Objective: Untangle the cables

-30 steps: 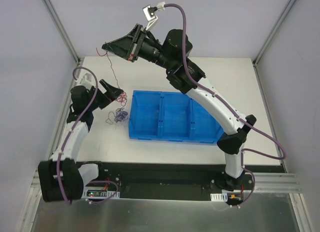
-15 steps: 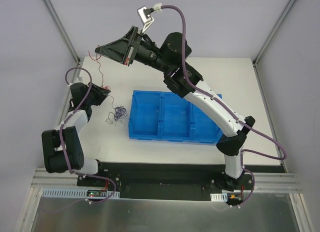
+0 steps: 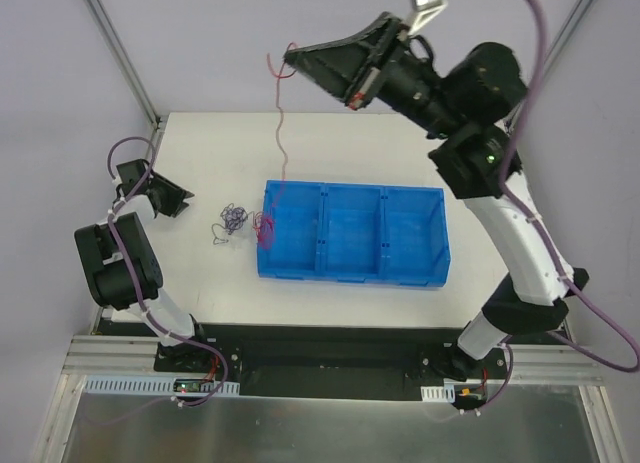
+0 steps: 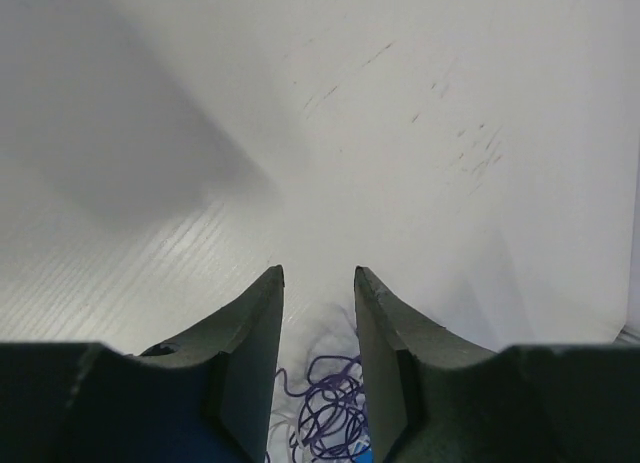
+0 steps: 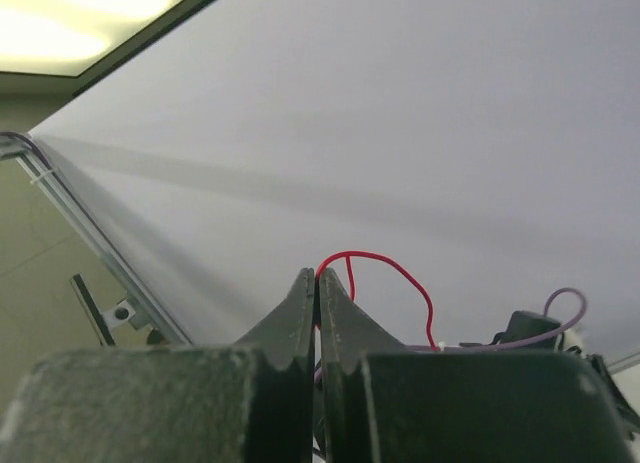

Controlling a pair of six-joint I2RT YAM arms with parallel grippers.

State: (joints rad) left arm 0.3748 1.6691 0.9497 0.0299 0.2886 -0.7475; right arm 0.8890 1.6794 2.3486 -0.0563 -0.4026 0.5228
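The right claw [image 3: 292, 53] is high up over the far side of the desk [image 3: 350, 143]. Its two fingers are pressed tight together on the top end of the red cable [image 3: 279, 133]. In the right wrist view, the right claw [image 5: 316, 275] has a small loop of the red cable [image 5: 390, 268] poking out from its tips. The red cable hangs down in a long wavy line. Its curly bottom end is at the left edge of the blue bin [image 3: 345, 266], which has three boxes inside.

The purple cables [image 3: 231, 221] lie in a little clump on the desk, just left of the bin. The left claw [image 3: 183, 197] is low on the left side and points at them. Its fingers are a little way apart and hold nothing. In its own view, the left claw [image 4: 318, 273] is apart from the purple cables [image 4: 325, 413].
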